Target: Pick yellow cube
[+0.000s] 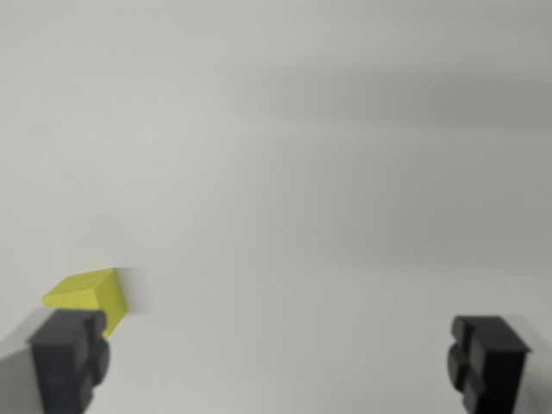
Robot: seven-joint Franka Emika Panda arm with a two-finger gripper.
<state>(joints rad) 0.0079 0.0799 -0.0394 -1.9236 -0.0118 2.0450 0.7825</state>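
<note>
Low on the wrist view's left, your yellow cube (86, 291) sits on the pale grey table (310, 172), partly tucked behind the dark pad of the finger (69, 358) on that side. You see its top face and one lit side; the lower near corner is hidden by the pad, and the picture is too blurred to say whether cube and pad touch or only overlap in view. A soft smear trails off the cube toward the wrist view's right.

Your tool (280, 362) stands spread wide, released, with nothing between its jaws. One dark pad shows at the bottom left corner and the other finger (487, 362) at the bottom right, well apart, with bare table filling the whole gap between them. The cube lies outside that gap, beyond the tip of the left-hand pad and slightly toward its inner edge, so it is not lined up between the jaws.

Across the rest of the view you have only the plain table surface, with a faint darker band running across the upper part.
</note>
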